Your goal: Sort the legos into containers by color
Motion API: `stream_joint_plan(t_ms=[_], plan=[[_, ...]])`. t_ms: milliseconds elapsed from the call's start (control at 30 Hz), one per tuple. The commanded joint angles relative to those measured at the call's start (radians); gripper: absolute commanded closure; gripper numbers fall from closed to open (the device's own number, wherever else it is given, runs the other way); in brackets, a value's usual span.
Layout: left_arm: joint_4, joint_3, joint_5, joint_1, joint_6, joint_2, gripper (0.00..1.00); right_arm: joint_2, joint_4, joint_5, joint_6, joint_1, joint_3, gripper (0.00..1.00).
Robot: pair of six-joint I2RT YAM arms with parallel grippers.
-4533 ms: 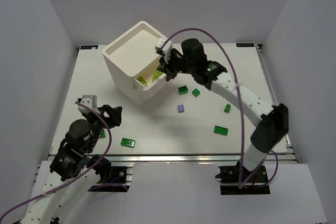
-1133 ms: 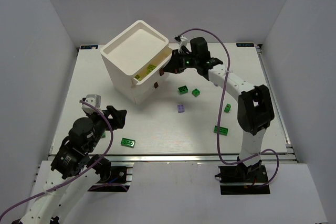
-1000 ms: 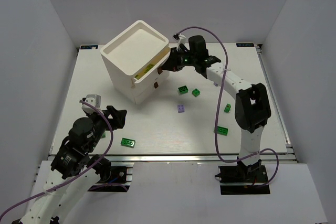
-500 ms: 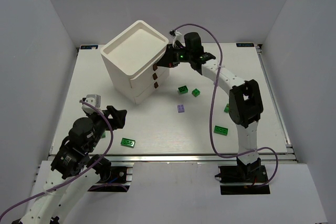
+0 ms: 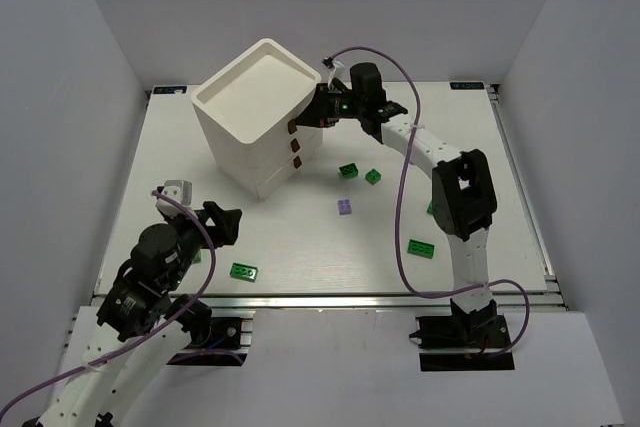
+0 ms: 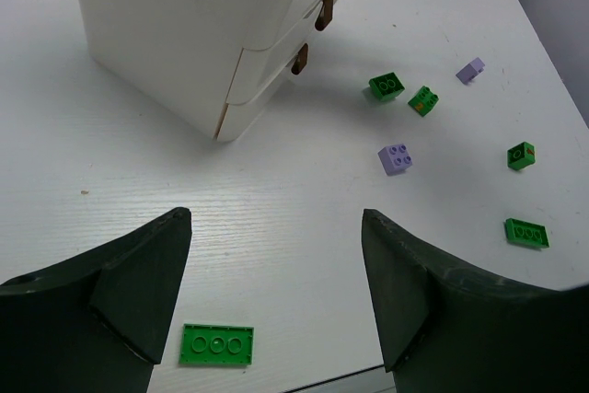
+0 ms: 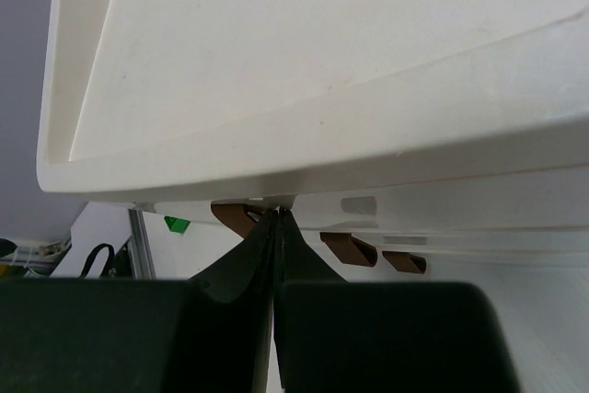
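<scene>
Legos (image 5: 349, 170): some loose on the table (image 5: 300, 237), others inside the closed top drawer, none in either gripper.
- Two dark green bricks (image 6: 387, 86) just right of the cabinet (image 5: 255, 112)
- Pale purple brick (image 5: 345, 207) nearer the arm bases
- Flat green plate (image 5: 421, 248) further right
- Second green plate (image 5: 243, 271) near the left gripper (image 5: 220, 215)

Handling, as a judgement: light, rigid, smooth-walled. Likely to skate on the table or squirt out under an off-centre pinch.
- Bricks: pinch across two opposite flat side walls, studs up, fingers straddling the middle.
- Plates: very low, so get the fingertips right down at the table surface and grip across the short width.

Drawers (image 6: 276, 43): three stacked, all apparently pushed in, contents hidden.
- Small red-brown handles (image 6: 323, 14) are the only purchase.
- Thin plastic, and the cabinet is probably light enough to slide or tip under a hard pull. Hook the handle and draw slowly.

Right gripper (image 7: 278, 213): pinched fully together, nothing between the fingers. Tips at the top drawer front, right beside its handle (image 7: 237, 217). Touching or a hair off not resolvable.

Left gripper: spread wide and empty, over the near-left table, close to the second green plate and well apart from the cabinet.
</scene>
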Motion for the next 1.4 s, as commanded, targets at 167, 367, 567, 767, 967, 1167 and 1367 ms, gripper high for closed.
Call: stream_joint_plan(t_ms=[167, 367, 567, 767, 967, 1167, 1367], plan=[[0.011, -0.007, -0.010, -0.006, -0.003, -0.005, 0.16, -0.021, 0.066, -0.015, -0.011, -0.003, 0.017, 1.00], [0.016, -0.009, -0.008, -0.006, -0.003, -0.011, 0.15, -0.135, 0.067, 0.002, -0.146, -0.013, -0.182, 0.86], [0.017, -0.009, -0.003, -0.006, -0.003, -0.007, 0.15, -0.156, 0.096, -0.027, -0.202, -0.023, -0.296, 0.59], [0.017, -0.009, -0.005, -0.006, -0.002, -0.007, 0.14, -0.073, 0.104, -0.033, -0.267, -0.012, -0.236, 0.34], [0.016, -0.007, -0.007, -0.006, -0.002, -0.002, 0.14, -0.001, 0.171, -0.050, -0.229, -0.006, -0.195, 0.29], [0.016, -0.009, -0.010, -0.006, -0.002, -0.005, 0.14, 0.031, 0.222, -0.055, -0.232, 0.006, -0.198, 0.30], [0.016, -0.009, -0.010, -0.006, -0.002, -0.002, 0.14, 0.043, 0.274, -0.061, -0.232, 0.025, -0.199, 0.32]])
